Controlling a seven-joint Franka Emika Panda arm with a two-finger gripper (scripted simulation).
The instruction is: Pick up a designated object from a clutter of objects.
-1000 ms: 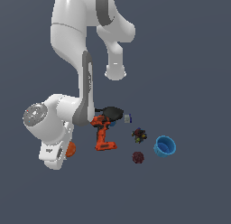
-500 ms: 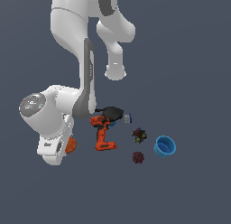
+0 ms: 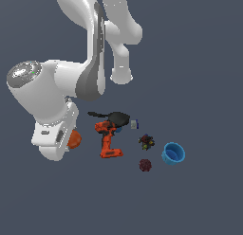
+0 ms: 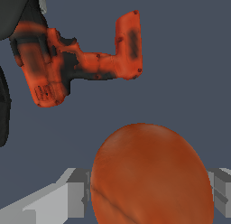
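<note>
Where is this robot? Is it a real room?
Probably not a real room: it looks computer-made. The floor is plain flat grey with no walls. A drill, blue cup and orange ball lie there like toys.

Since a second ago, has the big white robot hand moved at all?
Yes. The hand has dropped lower beside the drill, closing around the orange ball.

I count one orange-red round ball, one orange-red power drill, one black pan just behind that drill, one dark multicoloured lump, one dark maroon bumpy ball and one blue cup.
</note>
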